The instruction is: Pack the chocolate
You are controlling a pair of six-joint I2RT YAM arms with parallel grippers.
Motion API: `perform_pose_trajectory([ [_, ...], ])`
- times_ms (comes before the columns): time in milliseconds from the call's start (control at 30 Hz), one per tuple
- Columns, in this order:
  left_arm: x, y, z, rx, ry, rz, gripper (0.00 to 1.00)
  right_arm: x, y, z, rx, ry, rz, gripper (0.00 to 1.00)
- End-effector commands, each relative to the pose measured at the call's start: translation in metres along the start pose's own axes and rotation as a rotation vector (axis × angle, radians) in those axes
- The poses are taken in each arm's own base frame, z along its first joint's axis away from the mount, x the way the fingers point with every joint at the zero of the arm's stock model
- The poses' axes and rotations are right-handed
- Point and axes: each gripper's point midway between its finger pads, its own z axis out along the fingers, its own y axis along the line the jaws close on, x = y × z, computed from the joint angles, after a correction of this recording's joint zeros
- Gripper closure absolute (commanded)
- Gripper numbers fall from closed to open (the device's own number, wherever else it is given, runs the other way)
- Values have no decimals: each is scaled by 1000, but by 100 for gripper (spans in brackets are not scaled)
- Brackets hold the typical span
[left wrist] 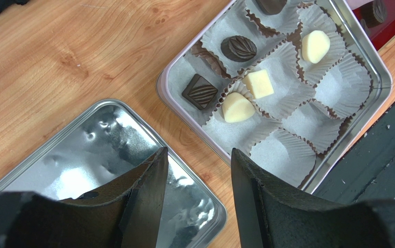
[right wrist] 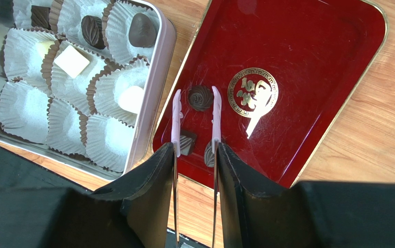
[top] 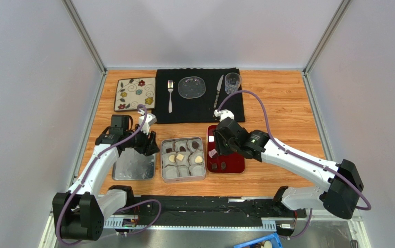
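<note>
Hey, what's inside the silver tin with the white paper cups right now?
Nine paper cups fill the tin. Six hold chocolates: three dark, three cream-white. Three cups are empty. The tin's floor beneath the cups is covered.

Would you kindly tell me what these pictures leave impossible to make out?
Right wrist view: two dark chocolates on the red tray, half hidden behind the tongs and right fingers.
Left wrist view: topmost chocolate, cut by the upper edge; the lid's near part, behind the left fingers.
</note>
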Motion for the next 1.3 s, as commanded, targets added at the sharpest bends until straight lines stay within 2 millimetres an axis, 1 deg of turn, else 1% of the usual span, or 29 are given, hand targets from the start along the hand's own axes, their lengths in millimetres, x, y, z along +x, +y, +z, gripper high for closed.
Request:
perform_pose_trajectory([
  [0,-20,-1,-8,0,-49,53,44,-13,6,5,-24,-41,3,62],
  [267,-21,-1,-8,1,-51,52,43,-5,2,10,-21,-14,-1,63],
  [367,-18,-1,-7,3,-47,48,44,-3,3,12,-25,-4,2,66],
  [533,-12,2,-4,-6,-35,41,44,-5,6,11,-35,-7,2,77],
  [600,-7,4,-1,-12,-21,36,44,-10,7,8,-41,-18,0,80],
  [633,-5,6,0,-17,-17,37,44,-15,8,5,-45,-29,-1,80],
  [667,2,10,2,-35,1,30,44,-18,8,-1,-42,-37,-1,81],
  [700,3,12,3,-42,3,33,44,-22,7,-4,-41,-46,-10,81],
  [733,6,13,5,-46,10,31,44,-31,9,-11,-45,-69,-10,82],
  [767,12,16,6,-52,27,25,44,-35,9,-18,-49,-77,-11,82],
  [833,14,18,8,-60,32,23,44,-43,12,-28,-68,-100,-18,82],
  [900,16,17,9,-55,32,20,44,-54,16,-41,-94,-131,-11,83],
  [967,14,16,9,-47,25,15,44,-60,25,-50,-138,-143,-8,83],
  [1033,14,15,9,-43,24,10,44,-62,35,-56,-170,-149,-25,83],
  [1067,14,14,9,-42,22,10,44,-68,42,-62,-185,-164,-31,83],
  [1100,13,14,9,-39,21,8,44,-66,51,-65,-206,-164,-50,83],
  [1167,14,13,9,-36,22,5,44,-66,63,-67,-222,-163,-75,83],
  [1200,14,12,9,-34,23,4,44,-67,76,-73,-250,-169,-97,83],
  [1267,14,12,9,-31,25,2,44,-64,90,-70,-263,-155,-124,83],
])
